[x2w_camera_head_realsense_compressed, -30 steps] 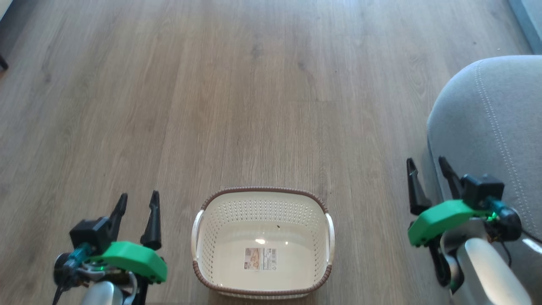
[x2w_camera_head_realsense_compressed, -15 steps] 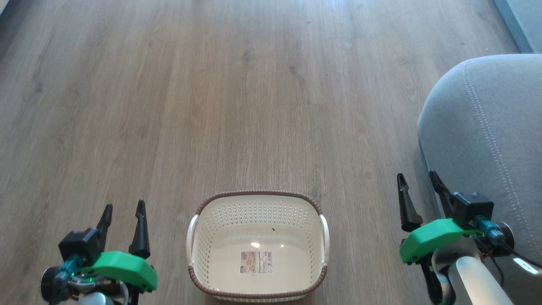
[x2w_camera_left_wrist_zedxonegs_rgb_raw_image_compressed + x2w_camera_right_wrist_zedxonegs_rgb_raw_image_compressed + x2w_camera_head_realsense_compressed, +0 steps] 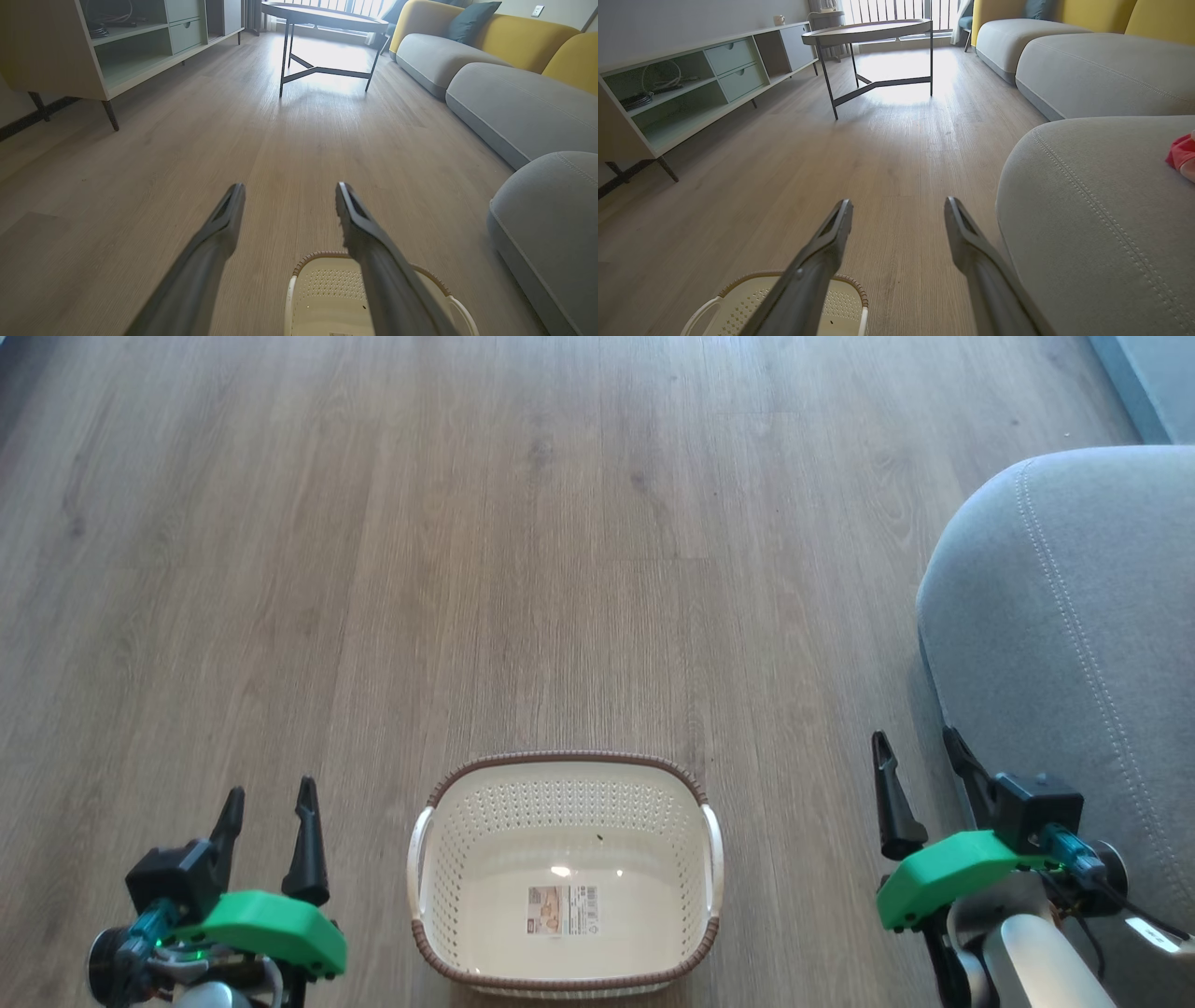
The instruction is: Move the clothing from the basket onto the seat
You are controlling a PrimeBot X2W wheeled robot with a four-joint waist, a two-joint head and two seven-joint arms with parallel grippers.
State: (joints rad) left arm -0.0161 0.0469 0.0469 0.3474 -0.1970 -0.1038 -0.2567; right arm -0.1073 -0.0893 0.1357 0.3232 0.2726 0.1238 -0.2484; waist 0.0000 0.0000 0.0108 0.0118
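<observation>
Beside basket (image 3: 560,758), left gripper (image 3: 270,791), right gripper (image 3: 913,737), jaws spread

- A pale wood-plank floor (image 3: 467,569) runs across the whole frame.
- A round table (image 3: 322,13) on thin dark legs stands at the top centre.
- A low cabinet (image 3: 733,56) lines the upper left, with cables (image 3: 637,100) on an open shelf.
- A teal cushion (image 3: 469,21) leans on a yellow backrest (image 3: 528,37) at the upper right.

Red clothing (image 3: 1182,157) partly beyond the right wrist view's edge; basket (image 3: 564,758) label (image 3: 563,909) print too small for reading
</observation>
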